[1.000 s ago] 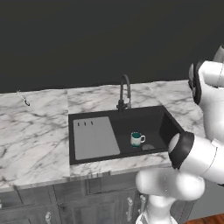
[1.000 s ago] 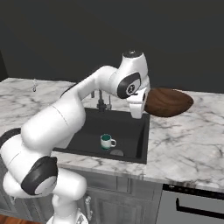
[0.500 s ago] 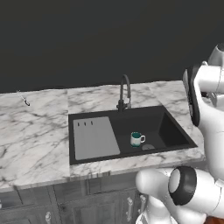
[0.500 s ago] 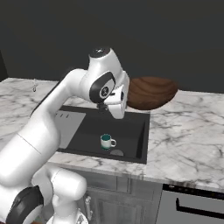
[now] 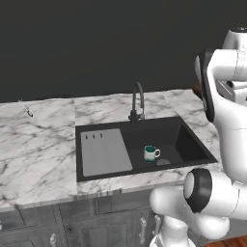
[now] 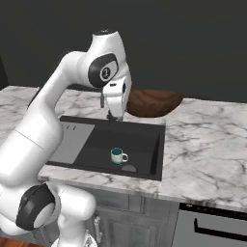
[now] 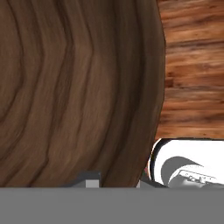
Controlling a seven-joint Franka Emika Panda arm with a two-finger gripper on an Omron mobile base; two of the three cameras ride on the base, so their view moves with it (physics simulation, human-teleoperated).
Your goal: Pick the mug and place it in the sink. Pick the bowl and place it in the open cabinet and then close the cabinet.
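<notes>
Gripper [image 6: 115, 116]: your fingers are clamped on the rim of the bowl [image 6: 153, 102] | bowl: held raised above the counter behind the sink [image 6: 144, 166] | mug [image 6: 117, 156]: upright in the basin.

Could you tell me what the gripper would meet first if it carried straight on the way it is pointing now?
The bowl itself: the gripper is clamped on its rim, with the wooden inside directly ahead. Past the rim lies wood flooring, though depth is unclear.

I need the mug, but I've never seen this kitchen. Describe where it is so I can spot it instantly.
Find the big black sink set into the marble counter, under the dark arched faucet. The mug stands upright on the basin floor, right of the grey ribbed drainboard. It is small and white with a teal inside.
</notes>
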